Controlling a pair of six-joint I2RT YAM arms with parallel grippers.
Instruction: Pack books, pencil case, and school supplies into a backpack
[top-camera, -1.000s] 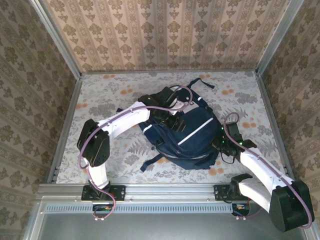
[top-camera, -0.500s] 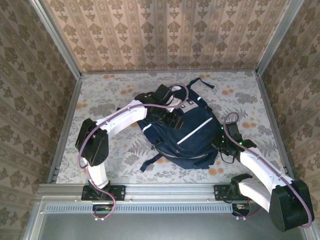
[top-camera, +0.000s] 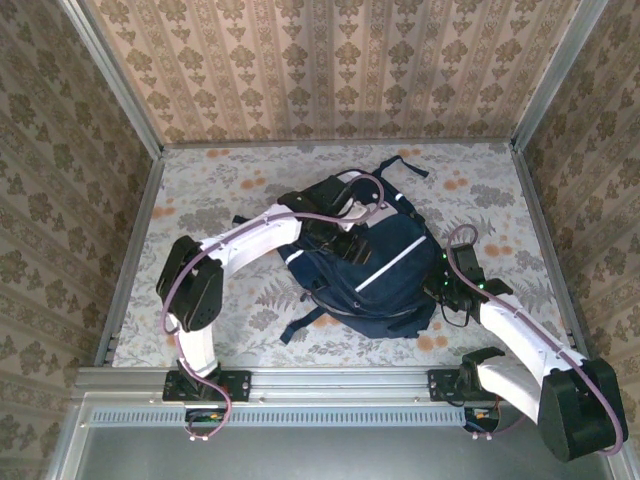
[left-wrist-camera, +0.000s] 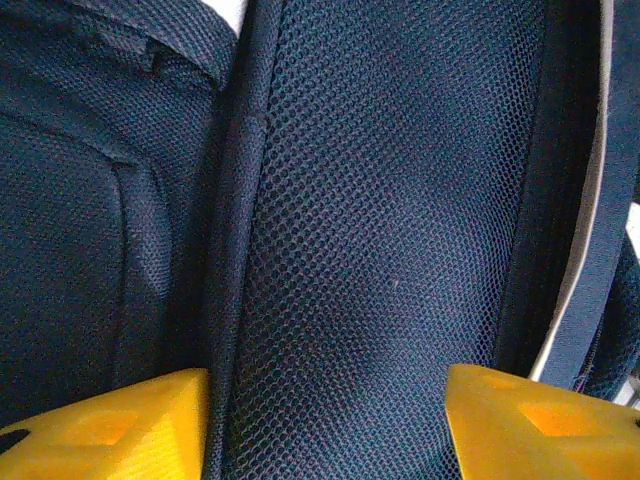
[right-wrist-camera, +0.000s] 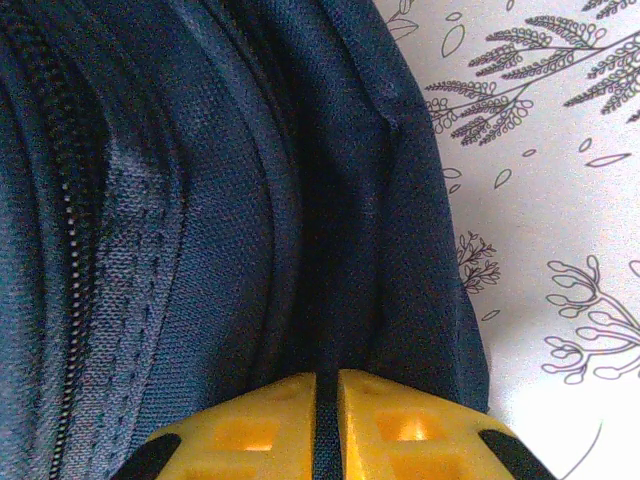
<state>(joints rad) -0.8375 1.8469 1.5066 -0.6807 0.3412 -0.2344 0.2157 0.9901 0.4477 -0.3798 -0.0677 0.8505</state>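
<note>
The backpack (top-camera: 370, 265) lies flat mid-table (top-camera: 230, 190). My left claw (top-camera: 345, 240) sits over its upper part, toward 11 o'clock from its centre, jaws spread wide with dark mesh fabric between the yellow fingers (left-wrist-camera: 120, 425). My right claw (top-camera: 440, 290) is at the pack's 4 o'clock edge, fingers (right-wrist-camera: 260, 425) pinched together on a fold of its navy fabric.

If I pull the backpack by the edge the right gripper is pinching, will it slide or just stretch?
Probably floppy: the backpack is soft fabric, creased at the right gripper, so the edge should stretch first. It looks bulky, so it likely drags across the table rather than lifting.
</note>
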